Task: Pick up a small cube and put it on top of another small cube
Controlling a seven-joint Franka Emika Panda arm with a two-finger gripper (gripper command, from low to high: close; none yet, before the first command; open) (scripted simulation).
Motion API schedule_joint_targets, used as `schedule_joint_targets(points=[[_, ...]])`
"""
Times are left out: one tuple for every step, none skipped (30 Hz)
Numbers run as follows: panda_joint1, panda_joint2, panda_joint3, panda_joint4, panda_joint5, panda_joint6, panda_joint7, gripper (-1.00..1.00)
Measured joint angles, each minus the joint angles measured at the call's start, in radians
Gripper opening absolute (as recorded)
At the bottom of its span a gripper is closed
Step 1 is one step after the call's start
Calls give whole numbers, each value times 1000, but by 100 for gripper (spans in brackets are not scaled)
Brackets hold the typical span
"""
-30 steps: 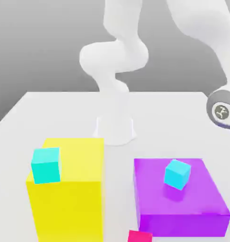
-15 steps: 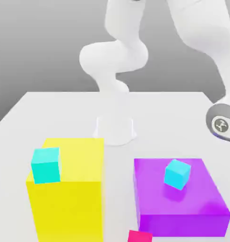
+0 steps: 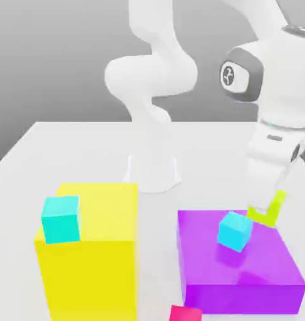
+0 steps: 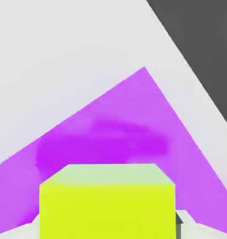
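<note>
"Jaws (image 3: pixel 263 204), what do you have?"

"I hold the lime cube (image 3: pixel 267 210) tight, up over the big purple block (image 3: pixel 233 251)."

"Where's the blue cube (image 3: pixel 235 231)?"

"Close by my lime one, on top of the purple block."

Lime cube, held aloft
The plain yellow-green cube (image 3: pixel 270 212) was tilted, gripped partly out of sight, and seemed to hang above the purple block (image 3: pixel 233 266), near its far edge.
</note>
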Motion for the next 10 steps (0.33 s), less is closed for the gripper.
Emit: schedule_joint_targets(points=[[-2, -35, -8, -23, 15, -11, 1, -100], [-4, -52, -13, -43, 25, -8, 2, -100], [-7, -44, -13, -58, 28, 15, 4, -100], [-9, -22, -12, -69, 27, 48, 8, -100], [-12, 6, -10, -80, 23, 87, 12, -100], [-14, 38, -9, -90, 18, 128, 16, -100], [-15, 64, -8, -97, 11, 162, 21, 100], [-15, 64, -8, -97, 11, 162, 21, 100], [-15, 64, -8, -97, 11, 162, 21, 100], [-15, 64, -8, -97, 11, 162, 21, 100]])
